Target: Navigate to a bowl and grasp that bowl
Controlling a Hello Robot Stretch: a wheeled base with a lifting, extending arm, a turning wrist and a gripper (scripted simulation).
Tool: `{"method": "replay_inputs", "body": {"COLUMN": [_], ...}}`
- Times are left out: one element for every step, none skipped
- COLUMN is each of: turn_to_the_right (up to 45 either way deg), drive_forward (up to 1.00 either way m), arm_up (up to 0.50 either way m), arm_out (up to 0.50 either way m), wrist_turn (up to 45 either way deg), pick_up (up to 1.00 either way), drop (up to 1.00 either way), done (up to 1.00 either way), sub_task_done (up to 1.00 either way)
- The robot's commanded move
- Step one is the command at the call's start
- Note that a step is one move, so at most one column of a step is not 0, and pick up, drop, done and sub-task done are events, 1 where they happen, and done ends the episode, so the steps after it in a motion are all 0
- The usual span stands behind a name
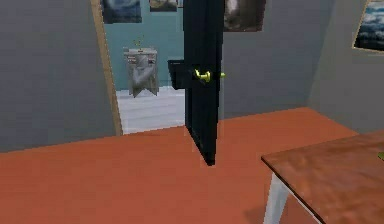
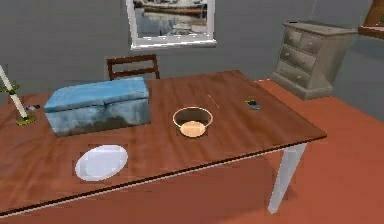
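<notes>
The bowl (image 2: 193, 121) stands upright near the middle of the tabletop (image 2: 250, 135), about halfway across the arm side view, with its mouth facing straight up. It is round, so it has no long axis for you to line up with (any approach angle meets the same rim).

Just to its left, near but apart, lies a blue box (image 2: 98, 106). A white plate (image 2: 101, 162) lies closer to the near edge, farther left. A small dark item (image 2: 254, 102) sits well apart on the right. Behind the tabletop stand a chair (image 2: 133, 67) and, off to the right, a grey dresser (image 2: 310, 58).

You cannot tell the end effector's state from these views, so don't assume it is ready.

The likely trouble is reach: the bowl sits well in from the edge, so a short extension would probably miss it. A low or off-centre approach could push the rim and slide the bowl. Drifting left risks clipping the blue box. In the forward view a dark door (image 1: 205, 70) stands ahead, so take care if you drive on.
</notes>
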Motion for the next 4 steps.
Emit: {"method": "replay_inputs", "body": {"turn_to_the_right": [0.0, 0.0, 0.0, 0.0], "drive_forward": [0.00, 0.00, 0.00, 0.00], "arm_up": [0.38, 0.00, 0.00, 0.00], "arm_out": [0.00, 0.48, 0.00, 0.00], "wrist_turn": [0.0, 0.0, 45.0, 45.0], "pick_up": [0.00, 0.00, 0.00, 0.00], "drop": [0.00, 0.00, 0.00, 0.00], "done": [0.00, 0.00, 0.00, 0.00], "sub_task_done": [0.00, 0.00, 0.00, 0.00]}}
